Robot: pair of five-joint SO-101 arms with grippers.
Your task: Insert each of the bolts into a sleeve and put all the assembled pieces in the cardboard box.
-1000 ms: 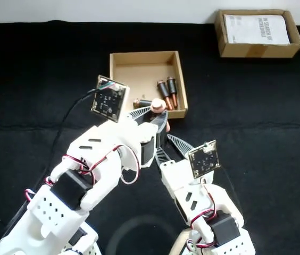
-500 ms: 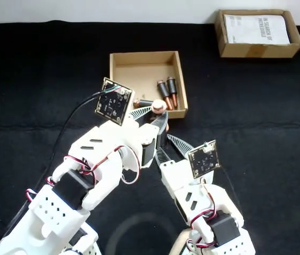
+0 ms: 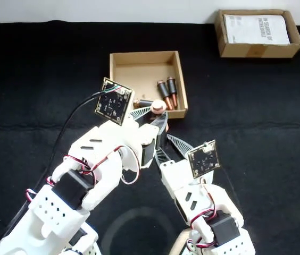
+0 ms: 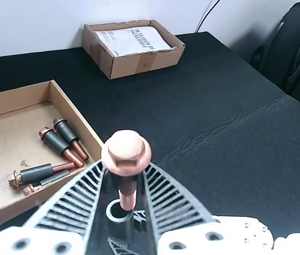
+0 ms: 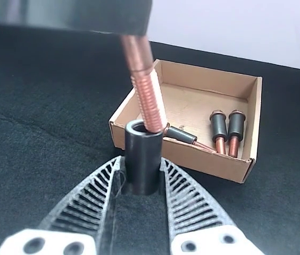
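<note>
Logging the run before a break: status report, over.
Left gripper shut on copper hex-head bolt. Right gripper shut on dark cylindrical sleeve. Bolt tip at sleeve mouth. Nothing in the way.

**Left arm** (image 3: 86, 175) and **right arm** (image 3: 203, 207): white moulded plastic shells, pierced by rows of small round holes and short slots. Black servo blocks (image 3: 71, 188) are set between the segments. Thin red, black and white wire bundles (image 3: 94, 162) loop at the joints, and a black cable (image 3: 60, 137) runs to the left arm's wrist. Each wrist bears a square dark circuit board (image 3: 111, 101) with pale corner pads.

**Left tool** (image 4: 126, 178) and **right tool** (image 5: 142, 164): tapering fingers (image 5: 187, 204) of pale ribbed lattice. They sit on white bases with dark screw holes (image 5: 33, 245).
</note>
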